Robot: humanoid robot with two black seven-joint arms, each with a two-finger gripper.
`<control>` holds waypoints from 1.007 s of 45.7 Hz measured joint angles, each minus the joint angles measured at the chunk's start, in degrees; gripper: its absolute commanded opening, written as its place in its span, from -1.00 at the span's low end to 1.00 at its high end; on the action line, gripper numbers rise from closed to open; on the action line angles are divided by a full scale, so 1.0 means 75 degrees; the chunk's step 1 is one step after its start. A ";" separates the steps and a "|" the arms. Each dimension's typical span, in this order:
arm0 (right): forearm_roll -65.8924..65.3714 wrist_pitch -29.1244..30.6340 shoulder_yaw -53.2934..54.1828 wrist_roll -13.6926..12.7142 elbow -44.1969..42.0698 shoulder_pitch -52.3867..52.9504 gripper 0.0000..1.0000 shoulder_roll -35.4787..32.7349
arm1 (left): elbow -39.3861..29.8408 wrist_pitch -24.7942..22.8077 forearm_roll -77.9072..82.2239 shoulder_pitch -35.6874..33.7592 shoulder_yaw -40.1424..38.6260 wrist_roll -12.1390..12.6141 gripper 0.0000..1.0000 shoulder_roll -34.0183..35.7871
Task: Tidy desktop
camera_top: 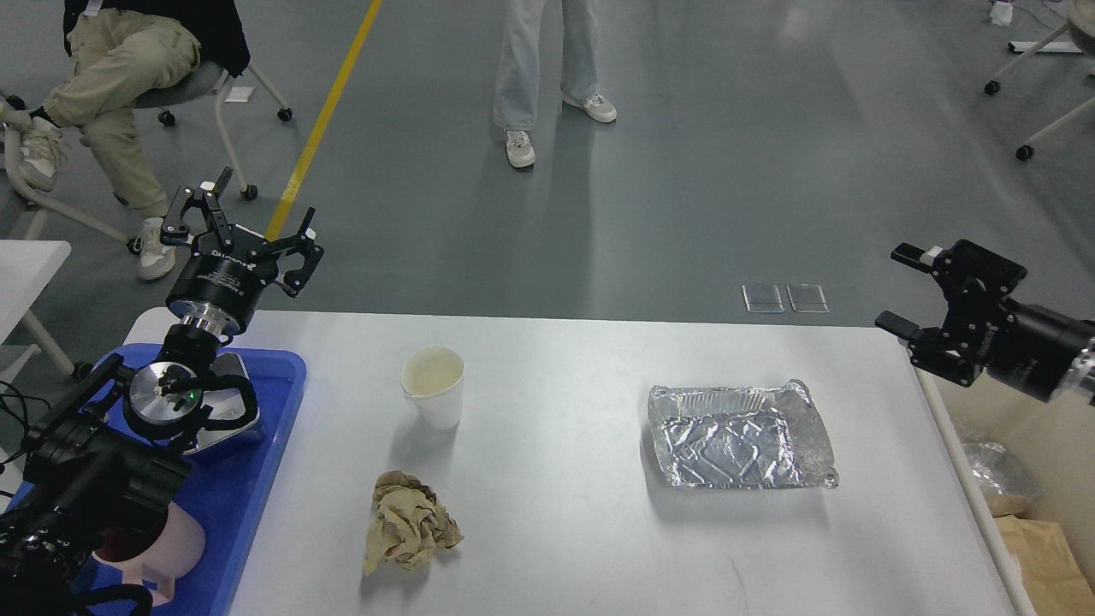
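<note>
Three things on the white desktop [556, 513]: cup [434, 387], crumpled paper [407, 522], foil tray [740, 436]; both jaws apart, empty.

A wide, smooth white desktop [556, 385] with a faintly glossy finish carries a crinkled, mirror-bright aluminium foil tray [740, 438], a matt white paper cup [435, 387] and a rough, crumpled wad of tan paper [407, 522]. At its left edge sits a glossy blue plastic tray [257, 479]. The left gripper [244, 224] and right gripper [902, 291] are matt black, the left one mounted behind a polished metal ring.
</note>
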 measured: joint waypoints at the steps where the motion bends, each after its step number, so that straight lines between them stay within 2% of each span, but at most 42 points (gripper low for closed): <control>1: -0.0135 -0.0001 -0.0033 0.0000 0.0168 0.0016 1.00 -0.0200 | -0.0001 0.0000 0.0003 0.0000 0.0005 -0.0003 0.94 -0.0001; 6: -0.0819 -0.0070 -0.0100 0.0000 0.0830 0.0045 1.00 -0.0923 | -0.0008 0.0000 0.0012 0.0005 0.0029 -0.0013 0.94 -0.0040; 17: -0.3218 -0.0836 -0.0483 -0.0175 0.2029 0.0044 1.00 -0.2236 | -0.0011 0.0012 0.0024 0.0009 0.0061 -0.0021 0.94 -0.0064; 28: -0.4921 -0.0945 -0.0507 -0.0166 0.2752 0.0040 1.00 -0.3342 | -0.0011 0.0019 0.0034 -0.0001 0.0076 -0.0025 0.94 -0.0116; 34: -0.5016 -0.0948 -0.0463 -0.0162 0.3107 0.0110 1.00 -0.3712 | -0.0011 0.0023 0.0035 -0.0003 0.0086 -0.0027 0.94 -0.0146; 46: -0.4986 -0.1117 -0.0434 -0.0161 0.3169 0.0343 1.00 -0.3592 | -0.0011 0.0023 0.0035 -0.0002 0.0087 -0.0028 0.94 -0.0120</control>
